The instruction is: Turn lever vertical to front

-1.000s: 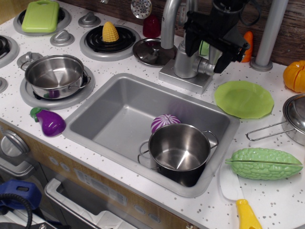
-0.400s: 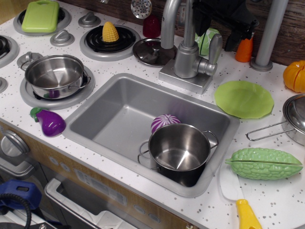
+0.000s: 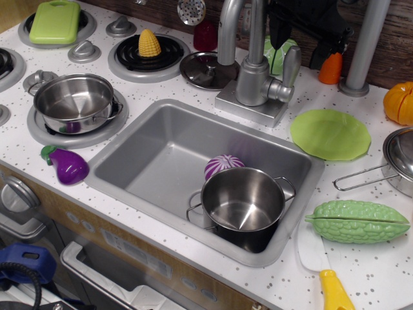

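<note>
One view only: the lever (image 3: 292, 64) stands upright on its short stub at 3 o'clock of the faucet body (image 3: 253, 81), behind the sink (image 3: 161, 135) on the table (image 3: 387, 271). At 12 o'clock above it hangs the black claw (image 3: 306, 22), apart from it; I cannot tell if its jaws are apart or together.
</note>
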`<state>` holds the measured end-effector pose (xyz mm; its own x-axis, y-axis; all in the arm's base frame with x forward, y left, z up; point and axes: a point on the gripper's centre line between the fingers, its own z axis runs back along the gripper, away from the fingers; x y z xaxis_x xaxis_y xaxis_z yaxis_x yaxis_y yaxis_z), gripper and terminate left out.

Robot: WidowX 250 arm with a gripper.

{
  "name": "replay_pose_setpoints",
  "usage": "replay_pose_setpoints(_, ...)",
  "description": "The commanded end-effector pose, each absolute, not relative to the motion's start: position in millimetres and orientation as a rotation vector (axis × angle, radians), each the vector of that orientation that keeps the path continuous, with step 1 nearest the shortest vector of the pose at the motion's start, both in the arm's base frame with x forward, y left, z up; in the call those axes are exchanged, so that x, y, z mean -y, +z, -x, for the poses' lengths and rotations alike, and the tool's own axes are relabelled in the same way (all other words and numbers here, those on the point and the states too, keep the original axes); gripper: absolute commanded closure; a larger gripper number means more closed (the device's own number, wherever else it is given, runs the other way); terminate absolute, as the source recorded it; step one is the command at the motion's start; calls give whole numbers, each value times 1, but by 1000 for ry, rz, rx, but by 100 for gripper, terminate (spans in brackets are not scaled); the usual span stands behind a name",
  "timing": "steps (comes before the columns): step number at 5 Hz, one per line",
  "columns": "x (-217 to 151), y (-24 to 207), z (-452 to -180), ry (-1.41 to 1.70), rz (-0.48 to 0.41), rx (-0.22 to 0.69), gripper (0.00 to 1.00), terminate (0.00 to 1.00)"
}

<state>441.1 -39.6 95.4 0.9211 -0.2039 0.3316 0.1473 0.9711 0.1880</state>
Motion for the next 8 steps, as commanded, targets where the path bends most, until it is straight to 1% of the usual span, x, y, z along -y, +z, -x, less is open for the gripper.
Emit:
replay_pose_setpoints(1,32,114,-452,-139,-156,438,100,0)
replay_pose_setpoints(2,36,115,-449,-116,-142,417,100,0)
replay_pose_setpoints(3,42,109,-437,-79,-126,413,100,0)
replay_pose_setpoints(4,50,109,-420,-31,-131,397,100,0)
replay_pose_setpoints(5,49,106,-403,0,-118,361,100,0)
replay_pose_setpoints(6,49,93,-395,15,-64,342,100,0)
replay_pose_setpoints(7,47,84,-393,23,-30,329,100,0)
replay_pose_setpoints(8,47,79,-394,28,-13,325,100,0)
